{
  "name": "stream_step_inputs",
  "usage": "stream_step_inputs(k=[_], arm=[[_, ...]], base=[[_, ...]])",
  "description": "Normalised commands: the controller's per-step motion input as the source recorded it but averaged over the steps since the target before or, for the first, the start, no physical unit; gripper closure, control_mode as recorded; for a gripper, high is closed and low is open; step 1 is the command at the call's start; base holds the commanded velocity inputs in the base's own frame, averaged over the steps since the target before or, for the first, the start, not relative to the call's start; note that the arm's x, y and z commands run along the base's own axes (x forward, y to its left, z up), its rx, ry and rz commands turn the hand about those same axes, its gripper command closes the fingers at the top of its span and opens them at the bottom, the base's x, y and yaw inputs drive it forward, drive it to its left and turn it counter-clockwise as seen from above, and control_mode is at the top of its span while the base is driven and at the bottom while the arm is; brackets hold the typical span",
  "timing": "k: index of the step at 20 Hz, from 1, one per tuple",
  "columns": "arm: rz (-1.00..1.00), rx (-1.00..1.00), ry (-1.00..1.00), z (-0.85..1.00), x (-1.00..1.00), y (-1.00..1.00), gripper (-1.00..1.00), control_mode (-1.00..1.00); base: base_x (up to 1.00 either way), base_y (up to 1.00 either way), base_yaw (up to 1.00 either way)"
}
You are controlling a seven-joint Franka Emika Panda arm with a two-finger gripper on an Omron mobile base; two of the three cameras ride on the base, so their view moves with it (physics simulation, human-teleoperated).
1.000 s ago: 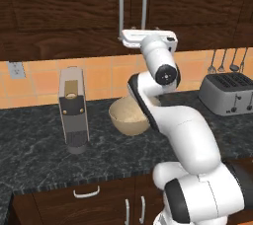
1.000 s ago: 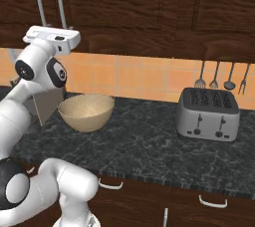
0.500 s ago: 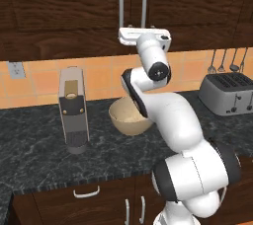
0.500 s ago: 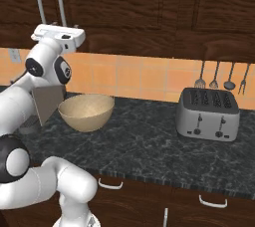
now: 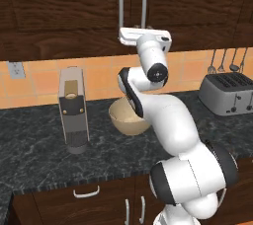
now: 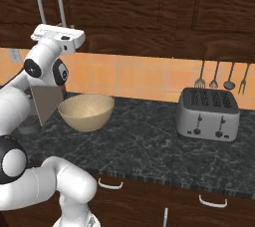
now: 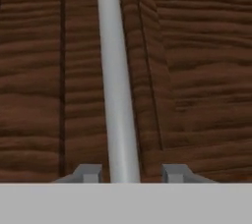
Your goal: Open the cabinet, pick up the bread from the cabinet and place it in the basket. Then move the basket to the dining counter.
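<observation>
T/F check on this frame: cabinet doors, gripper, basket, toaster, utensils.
1. Both cabinet doors are shut. True.
2. The gripper has a bar handle between its fingers. True.
3. The basket holds a bread roll. False: in the right base view it looks empty.
4. The toaster stands on the counter, apart from the basket. True.
5. The utensils lie flat on the counter. False: they hang on the wall above the toaster.
6. The gripper is down inside the basket. False: it is up at the cabinet handle.
</observation>
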Motion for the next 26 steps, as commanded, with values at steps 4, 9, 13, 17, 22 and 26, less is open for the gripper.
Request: stream_step_inputs(k=[4,9,13,17,22,26], arm=[[0.00,0.00,0.00,0.00,-0.13,0.00,1.00,-1.00],[-0.01,-0.01,0.00,0.19,-0.69,-0.02,1.00,-1.00],[-0.03,-0.03,0.05,0.28,-0.76,-0.11,1.00,-1.00],[0.00,-0.02,0.07,0.28,-0.61,-0.19,1.00,-1.00],[0.00,-0.01,0.09,0.31,-0.73,-0.31,1.00,-1.00],[0.00,0.00,0.11,0.31,-0.86,-0.47,1.00,-1.00]], base=[[0.00,0.00,0.00],[0.00,0.00,0.00],[0.00,0.00,0.00],[0.00,0.00,0.00],[0.00,0.00,0.00],[0.00,0.00,0.00]])
